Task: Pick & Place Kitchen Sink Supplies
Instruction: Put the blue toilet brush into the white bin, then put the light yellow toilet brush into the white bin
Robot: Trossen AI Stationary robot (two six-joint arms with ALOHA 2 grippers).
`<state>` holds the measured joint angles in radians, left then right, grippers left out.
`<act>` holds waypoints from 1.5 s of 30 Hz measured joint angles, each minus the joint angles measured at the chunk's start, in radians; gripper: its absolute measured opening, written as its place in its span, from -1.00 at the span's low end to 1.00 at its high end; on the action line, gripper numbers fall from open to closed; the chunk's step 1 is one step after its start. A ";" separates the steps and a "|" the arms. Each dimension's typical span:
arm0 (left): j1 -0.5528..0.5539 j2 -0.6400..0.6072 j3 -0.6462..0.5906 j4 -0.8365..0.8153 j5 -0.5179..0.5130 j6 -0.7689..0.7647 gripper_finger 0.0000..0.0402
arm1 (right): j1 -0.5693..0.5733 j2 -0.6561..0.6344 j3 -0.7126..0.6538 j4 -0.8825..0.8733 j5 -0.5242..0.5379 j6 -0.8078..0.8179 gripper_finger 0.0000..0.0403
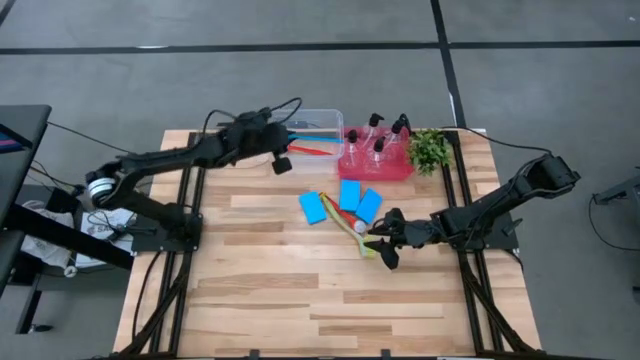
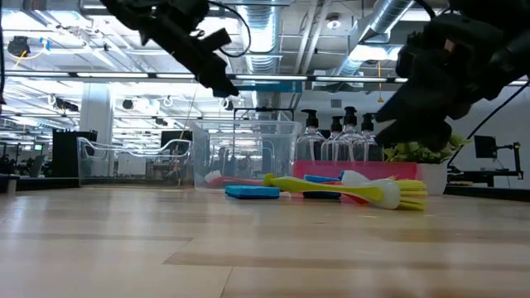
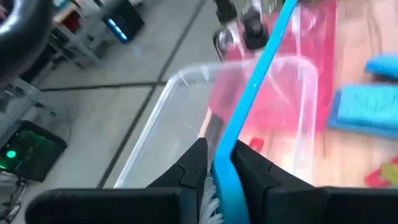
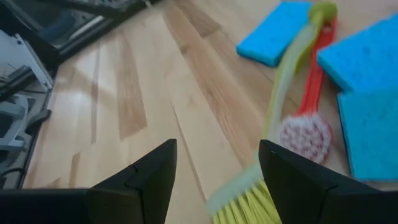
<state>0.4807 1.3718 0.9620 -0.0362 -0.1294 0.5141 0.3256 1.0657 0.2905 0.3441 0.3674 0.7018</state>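
My left gripper (image 1: 286, 141) hangs above the clear tub's (image 1: 322, 117) near-left corner, shut on a blue long-handled brush (image 3: 249, 93). On the table lie a yellow-green brush (image 2: 348, 191), a red brush (image 4: 306, 130) with white bristles, and three blue sponges (image 1: 349, 194). My right gripper (image 1: 385, 247) is low at the yellow-green brush's head and open. The bristles (image 4: 245, 200) lie between its fingers; I see no touch. Clear pump bottles (image 1: 378, 135) stand in the red tray (image 1: 385, 170). My left gripper pinches the blue brush between its two fingers at the handle (image 3: 225, 158), just ahead of the white bristle head (image 3: 208, 199). The handle runs on forward along the fingers and slants out over the tub. The brush is lifted clear of the table.
A red handle (image 1: 315, 150) lies inside the tub. A small green plant (image 1: 430, 150) stands right of the red tray. The table's near half (image 1: 300, 300) is bare wood. Both arm bases sit at the table's left and right edges.
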 joint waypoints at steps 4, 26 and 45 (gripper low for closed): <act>0.035 0.061 0.069 -0.075 0.001 0.031 -0.73 | -0.007 0.000 0.000 0.044 0.000 -0.037 0.10; 0.100 0.118 0.075 -0.066 -0.004 0.083 -0.54 | -0.014 0.000 0.000 0.053 0.000 -0.058 0.10; 0.100 0.118 0.075 -0.064 -0.035 0.072 -0.03 | -0.014 0.000 0.000 0.054 0.000 -0.057 0.10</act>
<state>0.5808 1.4899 1.0367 -0.1005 -0.1642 0.5865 0.3119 1.0657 0.2905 0.3977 0.3676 0.6445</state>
